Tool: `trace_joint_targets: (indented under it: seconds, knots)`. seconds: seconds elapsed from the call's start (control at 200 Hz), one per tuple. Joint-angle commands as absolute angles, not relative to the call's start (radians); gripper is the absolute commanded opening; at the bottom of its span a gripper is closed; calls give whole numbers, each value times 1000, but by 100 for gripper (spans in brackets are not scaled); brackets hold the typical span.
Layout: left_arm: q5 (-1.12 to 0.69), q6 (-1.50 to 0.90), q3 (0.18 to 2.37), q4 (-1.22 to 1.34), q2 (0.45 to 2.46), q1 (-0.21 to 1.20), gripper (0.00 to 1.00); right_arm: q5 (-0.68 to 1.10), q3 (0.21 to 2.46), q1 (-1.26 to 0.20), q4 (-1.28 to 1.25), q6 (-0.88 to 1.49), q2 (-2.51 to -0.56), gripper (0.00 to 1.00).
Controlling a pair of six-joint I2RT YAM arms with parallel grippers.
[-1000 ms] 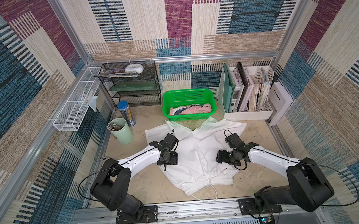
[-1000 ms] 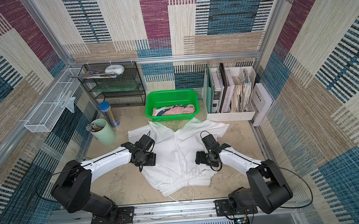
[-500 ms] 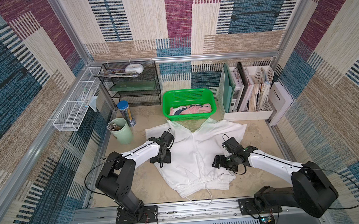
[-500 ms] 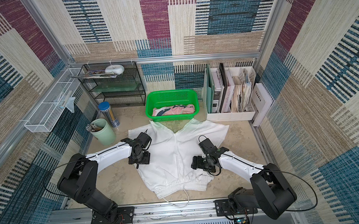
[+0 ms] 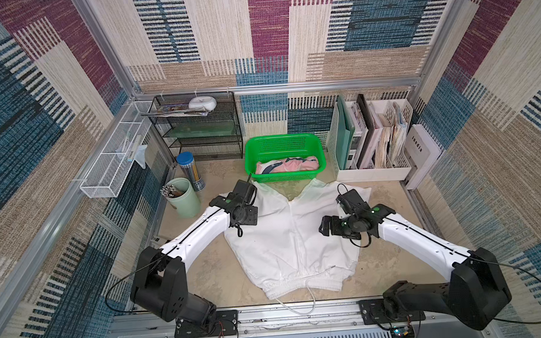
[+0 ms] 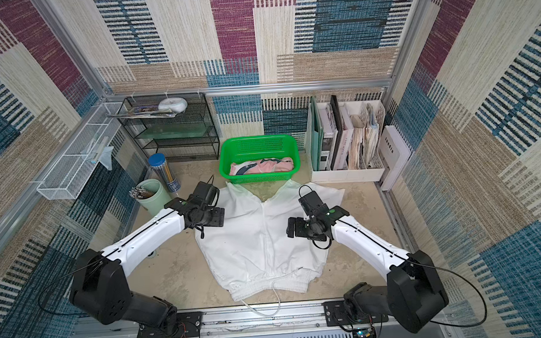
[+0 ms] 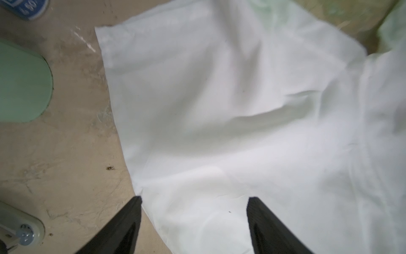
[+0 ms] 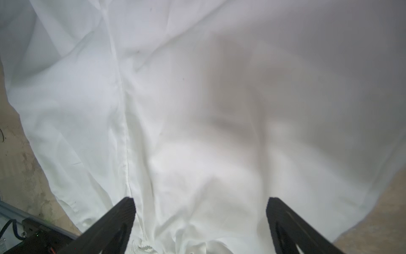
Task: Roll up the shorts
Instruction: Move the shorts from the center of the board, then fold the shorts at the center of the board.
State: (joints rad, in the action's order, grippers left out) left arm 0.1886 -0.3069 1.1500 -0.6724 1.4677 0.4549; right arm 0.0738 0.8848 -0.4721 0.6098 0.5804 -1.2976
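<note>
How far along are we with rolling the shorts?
Looks done: the pink shorts sit bundled in the green basket. In hand: nothing; the left gripper and right gripper are both open over the white shorts. To do: the white shorts lie spread flat on the table, no roll started.

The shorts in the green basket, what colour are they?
The shorts are pink with a navy-and-white print, seen best in a top view.

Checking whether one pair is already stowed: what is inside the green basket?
Inside the green basket lie the pink shorts, bunched up, with navy-and-white print showing. Whether anything lies beneath them cannot be seen: the cloth and the basket's near wall cover its floor.
</note>
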Motion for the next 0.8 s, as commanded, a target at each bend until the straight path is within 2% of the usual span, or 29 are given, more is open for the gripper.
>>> trace_joint_targets:
  seconds: [0.0,0.195,0.366,0.571,0.791]
  knots:
    - [120,-245,1195,-676,1421,484,86,-6,924,-397,644,507,-1313,99]
    - [104,-270,1245,-692,1379,620,95,-28,976,-210,619,445,-1364,99]
    - [67,-325,1297,-681,1450,788,98,-27,1009,-82,556,427,-1445,99]
    - [123,-360,1330,-638,1564,960,98,-91,1058,-9,540,392,-1545,98]
    - [175,-347,1425,-633,1727,1100,98,-57,1079,44,499,372,-1595,98]
